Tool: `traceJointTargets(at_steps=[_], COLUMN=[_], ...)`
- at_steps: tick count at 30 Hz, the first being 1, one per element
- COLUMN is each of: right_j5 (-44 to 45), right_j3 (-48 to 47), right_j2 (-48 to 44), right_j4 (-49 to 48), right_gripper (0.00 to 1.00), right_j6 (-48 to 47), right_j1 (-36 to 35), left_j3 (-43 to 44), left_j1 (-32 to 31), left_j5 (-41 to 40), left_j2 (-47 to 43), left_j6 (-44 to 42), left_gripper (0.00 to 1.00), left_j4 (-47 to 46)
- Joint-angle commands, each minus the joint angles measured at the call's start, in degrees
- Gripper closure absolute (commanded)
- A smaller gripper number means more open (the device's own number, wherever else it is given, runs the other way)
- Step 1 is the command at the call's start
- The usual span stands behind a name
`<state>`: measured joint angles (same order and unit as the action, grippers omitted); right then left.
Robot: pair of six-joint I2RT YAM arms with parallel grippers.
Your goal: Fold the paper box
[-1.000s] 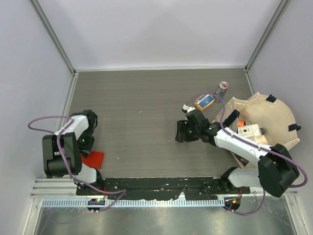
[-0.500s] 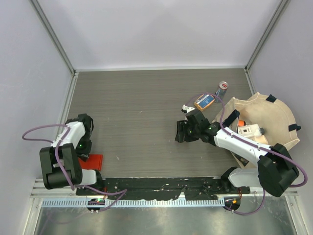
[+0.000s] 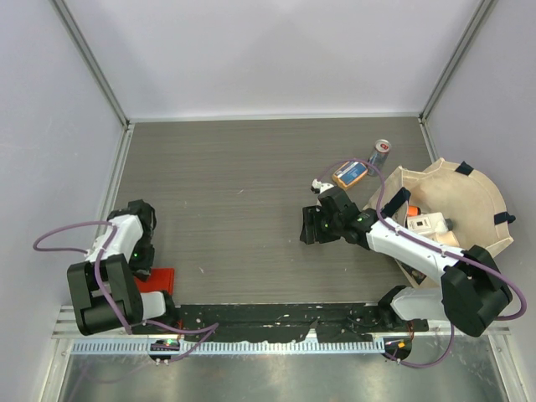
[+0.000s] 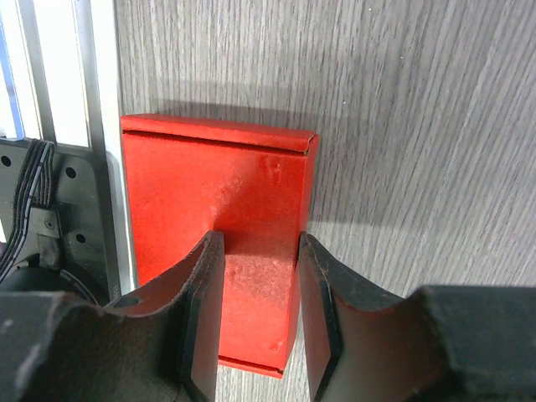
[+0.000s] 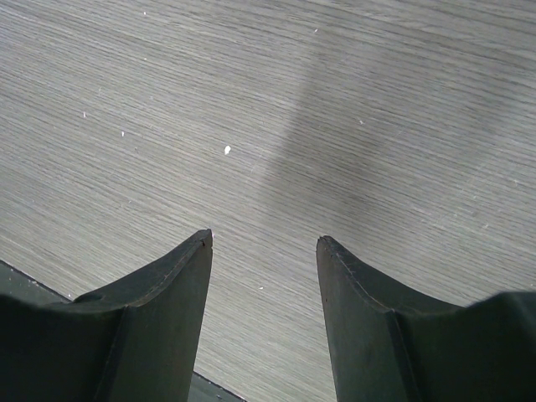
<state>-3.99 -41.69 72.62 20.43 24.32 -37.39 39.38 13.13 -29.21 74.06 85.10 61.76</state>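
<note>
Left arm: it has shifted slightly toward the near edge over the last second, keeping its wrist over the paper box (image 3: 157, 279).
Left gripper (image 4: 258, 243): fingers partly spread, hanging over the far edge of the box with red card showing in the gap; nothing is pinched.
Paper box: already folded into a flat red rectangle, lying at the near-left corner of the table (image 3: 243, 167), one long side against the metal rail (image 4: 105, 167). It seems to have slid slightly nearer the edge.
Right gripper (image 5: 264, 243): spread wide over bare wood, holding nothing, unmoved since a second ago.
Meaning for the task: folding looks essentially done; I'd judge the left arm is pressing or checking the box.
</note>
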Motion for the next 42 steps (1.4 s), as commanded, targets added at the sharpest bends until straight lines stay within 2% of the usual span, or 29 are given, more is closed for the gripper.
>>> traceJointTargets(at_steps=[1, 6, 9, 10, 12, 13, 16, 19, 22, 24, 25, 26, 29, 31, 32, 34, 35, 38, 42], right_j5=[-0.4, -0.14, -0.32, -0.32, -0.23, -0.14, -0.49, -0.67, -0.67, -0.41, 1.07, 2.22, 9.68, 15.46, 17.85, 21.29, 24.7, 26.58, 24.21], right_j3=[-1.64, -1.55, -1.64, -1.64, -1.64, -1.55, -1.55, -1.46, -1.9, -2.16, -2.43, -2.86, -5.93, -7.08, -8.22, -9.8, -11.73, -16.55, -24.38], right_j2=[-1.52, -1.69, -1.34, -1.17, -1.08, -1.08, -0.9, -0.46, -0.11, -0.11, -0.2, -0.2, -1.16, -3.61, -4.93, -8.96, -10.64, -18.46, -29.44], right_j4=[-1.0, -1.0, -1.09, -1.18, -1.27, -1.35, -1.53, -1.88, -1.88, -1.88, -1.62, -0.4, 3.46, 5.14, 6.54, 8.31, 9.88, 11.39, 10.78], right_gripper=[0.42, 0.42, 0.42, 0.42, 0.42, 0.42, 0.42, 0.42, 0.42, 0.42, 0.42, 0.42, 0.42, 0.41, 0.41, 0.4, 0.4, 0.37, 0.3], right_j6=[-0.23, -0.32, -0.23, -0.23, -0.23, -0.23, -0.15, 0.03, -0.06, -0.23, -0.41, -1.19, -3.21, -4.1, -4.97, -6.21, -6.65, -8.67, -13.57], right_j1=[0.12, 0.12, 0.12, 0.12, 0.12, 0.12, 0.12, 0.12, 0.12, 0.12, 0.03, 0.12, 0.03, 0.03, -0.05, 0.03, 0.12, 0.12, -0.05], left_j3=[-1.32, -1.76, -0.89, -0.71, 0.26, 0.79, 3.59, 8.34, 13.0, 13.1, 11.88, 10.3, 11.24, 13.43, 17.01, 20.46, 23.26, 28.29, 34.7], left_j1=[1.11, 1.29, 1.2, 1.29, 1.2, 1.2, 1.11, 1.2, 1.11, 0.42, -0.11, -0.73, -4.94, -11.96, -18.33, -24.26, -29.25, -35.95, -37.73], left_j5=[1.09, 0.39, 0.12, 0.29, -0.23, -0.49, -0.93, -0.41, 0.73, 4.58, 11.65, 16.33, 27.24, 28.51, 28.86, 30.6, 31.58, 35.34, 44.49], left_j2=[-0.32, -2.87, -4.1, -4.62, -5.5, -6.81, -9.19, -12.88, -17.27, -22.98, -25.35, -26.76, -28.54, -27.31, -26.35, -24.5, -24.14, -24.14, -25.11], left_j6=[1.47, 0.25, -0.37, -0.37, -0.99, -1.34, -2.39, -3.18, -5.98, -12.02, -20.59, -23.89, -33.05, -40.05, -42.19, -46.59, -48.52, -50.46, -52.84], left_gripper=[0.61, 0.55, 0.47, 0.39, 0.31, 0.23, 0.13, 0.09, 0.09, 0.09, 0.08, 0.08, 0.08, 0.07, 0.07, 0.07, 0.08, 0.07, 0.05], left_j4=[-0.15, -1.11, -0.5, -0.15, 0.47, 0.73, 2.75, 5.82, 6.98, -2.38, -9.04, -18.68, -30.33, -33.88, -34.42, -36.61, -37.66, -42.14, -49.44])
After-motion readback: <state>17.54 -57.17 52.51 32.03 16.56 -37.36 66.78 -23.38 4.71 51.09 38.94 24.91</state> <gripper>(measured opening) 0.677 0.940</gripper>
